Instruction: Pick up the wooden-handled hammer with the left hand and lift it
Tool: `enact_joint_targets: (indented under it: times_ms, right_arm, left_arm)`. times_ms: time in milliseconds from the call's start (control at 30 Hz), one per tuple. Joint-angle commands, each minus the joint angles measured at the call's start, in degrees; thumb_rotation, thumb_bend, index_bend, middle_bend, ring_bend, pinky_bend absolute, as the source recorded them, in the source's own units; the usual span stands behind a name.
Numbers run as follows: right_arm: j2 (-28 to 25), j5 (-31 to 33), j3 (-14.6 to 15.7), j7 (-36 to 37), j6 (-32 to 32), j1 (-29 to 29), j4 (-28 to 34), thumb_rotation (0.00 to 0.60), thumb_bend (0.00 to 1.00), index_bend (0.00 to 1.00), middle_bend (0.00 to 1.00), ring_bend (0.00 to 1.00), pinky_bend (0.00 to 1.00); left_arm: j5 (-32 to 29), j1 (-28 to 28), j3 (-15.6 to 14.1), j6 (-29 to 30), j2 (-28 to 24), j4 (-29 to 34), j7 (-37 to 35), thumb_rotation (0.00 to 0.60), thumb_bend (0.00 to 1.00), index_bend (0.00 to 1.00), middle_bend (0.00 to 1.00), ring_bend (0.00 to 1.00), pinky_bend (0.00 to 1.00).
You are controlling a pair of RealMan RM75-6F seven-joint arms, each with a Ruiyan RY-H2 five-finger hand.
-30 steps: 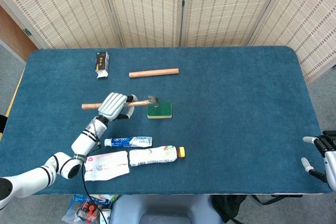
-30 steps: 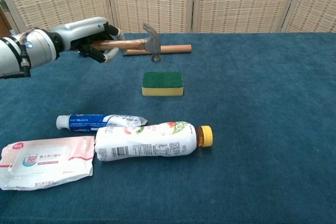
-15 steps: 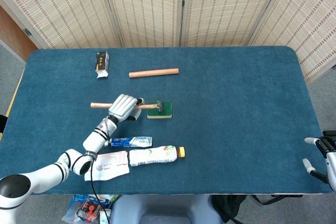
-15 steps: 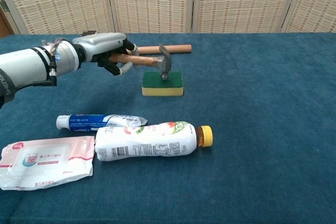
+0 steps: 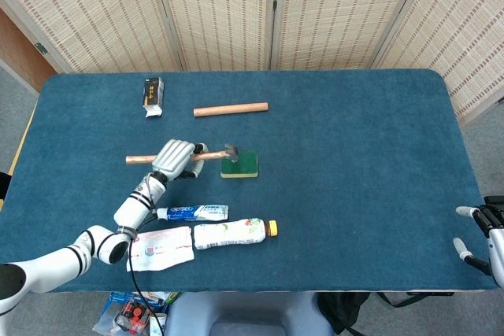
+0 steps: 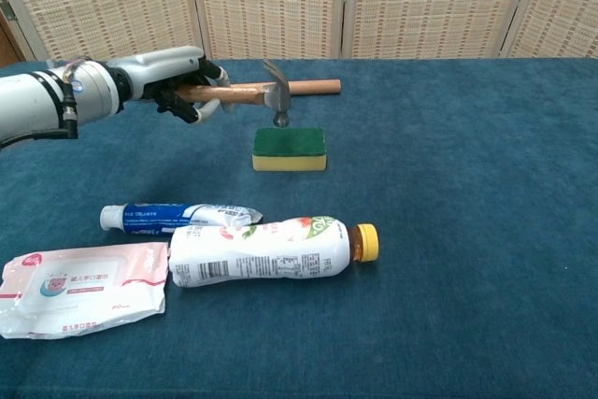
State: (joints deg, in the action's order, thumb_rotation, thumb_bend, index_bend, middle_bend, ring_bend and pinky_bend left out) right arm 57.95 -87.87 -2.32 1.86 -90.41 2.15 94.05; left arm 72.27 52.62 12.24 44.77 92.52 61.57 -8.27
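From where I stood, the left hand (image 6: 182,91) had its fingers wrapped around the wooden shaft of the wooden-handled hammer (image 6: 245,92), gripping it partway along, so that a stretch of bare handle stuck out behind the hand toward the left side of the table (image 5: 354,155). The hammer was clear of the cloth (the chest view showed its metal head hanging in the air just above the green sponge (image 6: 290,149), apart from it), and it lay roughly level, head pointing right. In the head view the same hand (image 5: 175,158) covered the middle of the hammer (image 5: 213,154), its head over the sponge's back left corner. I judged the pick-up done and the lift at least begun, with perhaps only a little more height to gain. Just behind the hammer lay a plain wooden dowel (image 6: 313,87), resting on the table and untouched. Nearer the front sat a wipes packet (image 6: 82,289), a toothpaste tube (image 6: 177,217) and a bottle (image 6: 271,249), all well apart from the work. Far over at the right edge, the right hand (image 5: 479,235) showed only in part in the head view, holding nothing, its fingers apart.
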Motion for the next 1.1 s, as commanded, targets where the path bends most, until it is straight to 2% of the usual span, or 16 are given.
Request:
enact_joint_targets:
  times_ms: [33, 233, 333, 633, 900, 1000, 1100]
  right_arm:
    - [0.1, 0.1, -0.1, 0.0, 0.1, -0.1, -0.1, 0.600, 0.26, 0.33, 0.35, 0.23, 0.26]
    - [-0.1, 0.5, -0.1, 0.0, 0.2, 0.0, -0.1, 0.600, 0.26, 0.33, 0.35, 0.23, 0.26]
    - [0.0, 0.4, -0.1, 0.1, -0.2, 0.2, -0.1, 0.600, 0.26, 0.33, 0.35, 0.23, 0.26]
    - [0.1, 0.1, -0.1, 0.4, -0.2, 0.2, -0.3, 0.600, 0.26, 0.33, 0.35, 0.23, 0.26]
    - [0.3, -0.1, -0.2, 0.1, 0.6, -0.4, -0.2, 0.600, 0.26, 0.33, 0.35, 0.23, 0.26]
    - [0.3, -0.2, -0.2, -0.2, 0.6, -0.5, 0.1, 0.600, 0.26, 0.33, 0.35, 0.23, 0.26]
    - [0.2, -0.3, -0.2, -0.7, 0.4, -0.4, 0.5, 0.600, 0.26, 0.33, 0.35, 0.23, 0.26]
  left_arm:
    - [-0.5, 0.1, -0.4, -1.2, 0.1, -0.4, 0.7, 0.600, 0.59, 0.74, 0.94, 0.91, 0.90]
    - [-1.4, 1.0, -1.1, -3.9, 1.8, -2.4, 2.3, 0.600, 0.59, 0.74, 0.94, 0.91, 0.90]
    - [-1.3, 1.0, -0.6, -3.1, 2.0, -2.2, 2.1, 0.600, 0.59, 0.74, 0.94, 0.91, 0.90]
    - [-1.9, -1.4, 1.0, -0.3, -2.2, 1.8, -1.5, 0.600, 0.59, 0.74, 0.94, 0.91, 0.90]
    - [-5.3, -3.8, 0.2, -0.3, -2.1, -1.5, 0.8, 0.600, 0.59, 0.70, 0.91, 0.84, 0.87]
    - [-6.3, -4.2, -0.1, -0.5, -0.9, -3.5, 1.8, 0.600, 0.58, 0.63, 0.82, 0.74, 0.79]
    - [-7.5, -4.3, -0.6, -2.2, -0.6, -4.2, 3.8, 0.600, 0.52, 0.41, 0.56, 0.50, 0.56]
